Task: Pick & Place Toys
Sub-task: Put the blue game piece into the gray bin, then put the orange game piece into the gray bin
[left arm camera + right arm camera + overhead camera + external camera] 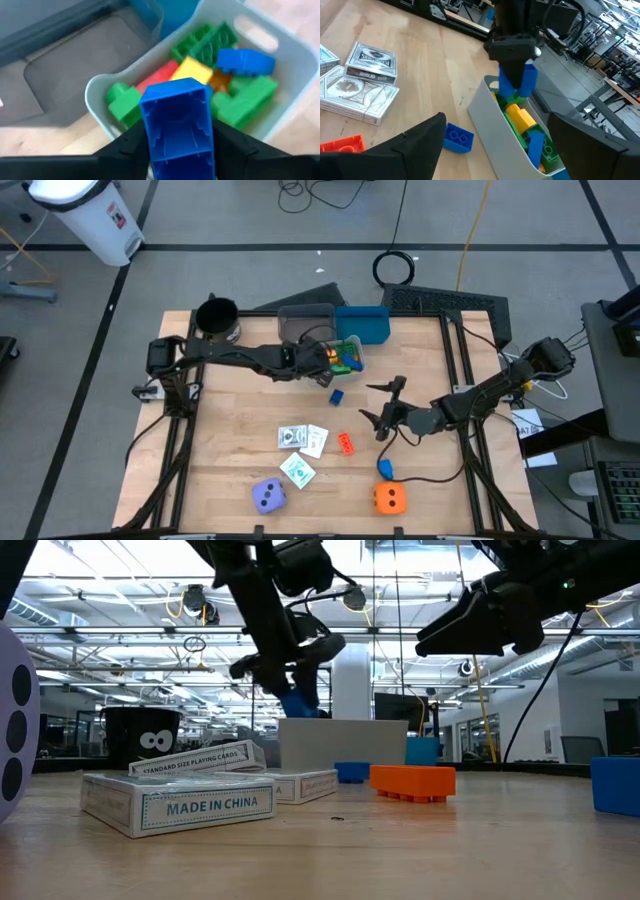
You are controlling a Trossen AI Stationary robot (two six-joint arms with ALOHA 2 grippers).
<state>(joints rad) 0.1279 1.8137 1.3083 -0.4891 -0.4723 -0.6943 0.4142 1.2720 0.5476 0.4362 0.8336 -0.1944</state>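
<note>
Two hands are over the table, and the left hand is the busy one: its fingers are clamped on either side of a tall blue block, holding it above the grey bin. From the right arm's wrist camera that block hangs just over the bin's far end. Inside the bin lie green blocks, a yellow block, a red block and another blue one, heaped together. A blue bin stands right behind the grey one, and a black cup sits near the table's far left corner.

Further out, a small blue block lies alone on the wood just in front of the bin. The right hand hovers over the middle of the table with its fingers spread wide and nothing between them. Below it an orange block rests beside three card boxes, white with green print, lying close together; from table height the nearest box shows printed lettering on its side. Nearer the front edge sit another blue block, an orange die just past it, and a purple die well to the left.
</note>
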